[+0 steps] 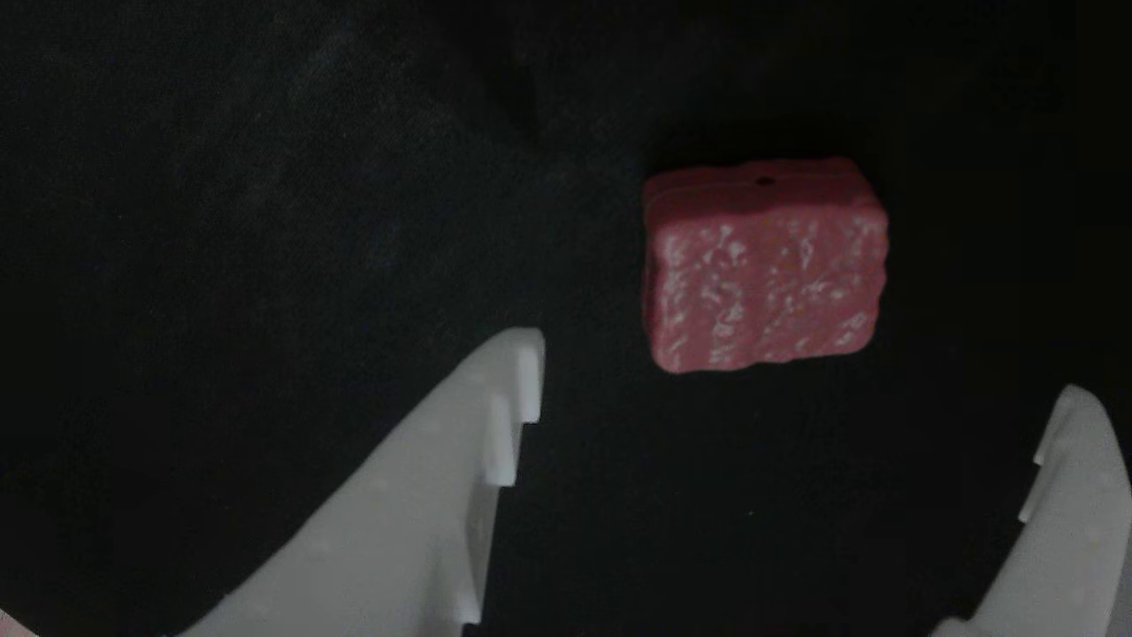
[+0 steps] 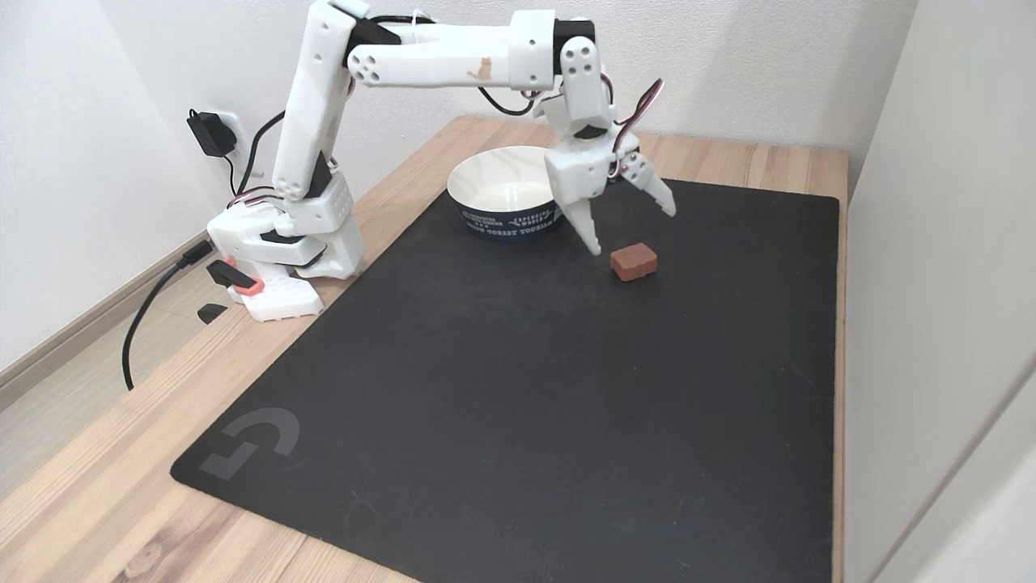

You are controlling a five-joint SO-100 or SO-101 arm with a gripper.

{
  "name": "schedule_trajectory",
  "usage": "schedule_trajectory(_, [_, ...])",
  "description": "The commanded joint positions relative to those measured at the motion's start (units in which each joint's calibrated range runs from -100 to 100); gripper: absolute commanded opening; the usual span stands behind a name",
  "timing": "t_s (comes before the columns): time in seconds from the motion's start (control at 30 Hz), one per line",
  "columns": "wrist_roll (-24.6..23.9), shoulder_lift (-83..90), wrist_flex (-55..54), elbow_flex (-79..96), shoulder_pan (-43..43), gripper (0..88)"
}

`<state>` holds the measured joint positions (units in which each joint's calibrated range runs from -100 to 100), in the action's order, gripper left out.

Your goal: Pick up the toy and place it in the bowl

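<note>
In the other view, the toy (image 1: 765, 265) is seen lying on the black mat (image 1: 265, 221), bumpy face up, just ahead of the gripper (image 1: 800, 372), whose white fingers (image 1: 460, 460) are spread wide apart with nothing held.

In the fixed view, the gripper (image 2: 633, 230) hangs just above the toy (image 2: 633, 261), with the bowl (image 2: 506, 192) close by behind. If the fingers are lowered off-centre, the rubbery block could easily get nudged or flipped away.
</note>
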<state>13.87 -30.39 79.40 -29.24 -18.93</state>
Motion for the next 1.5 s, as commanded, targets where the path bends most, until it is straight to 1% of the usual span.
schedule_trajectory(0.0, [0.4,0.4,0.5,-2.5,0.4,38.8])
schedule_trajectory(0.23, [0.4,-1.8,0.3,-2.7,0.4,38.8])
schedule_trajectory(0.63, [0.3,-12.5,0.3,-11.0,0.9,38.8])
schedule_trajectory(1.1, [0.0,-16.6,0.3,-11.0,1.0,38.5])
schedule_trajectory(1.2, [-0.1,-16.6,0.3,-11.0,1.0,31.9])
schedule_trajectory(1.27, [-0.2,-16.6,0.1,-11.0,1.0,23.2])
schedule_trajectory(1.47, [-0.2,-16.6,-0.4,-11.0,0.9,11.5])
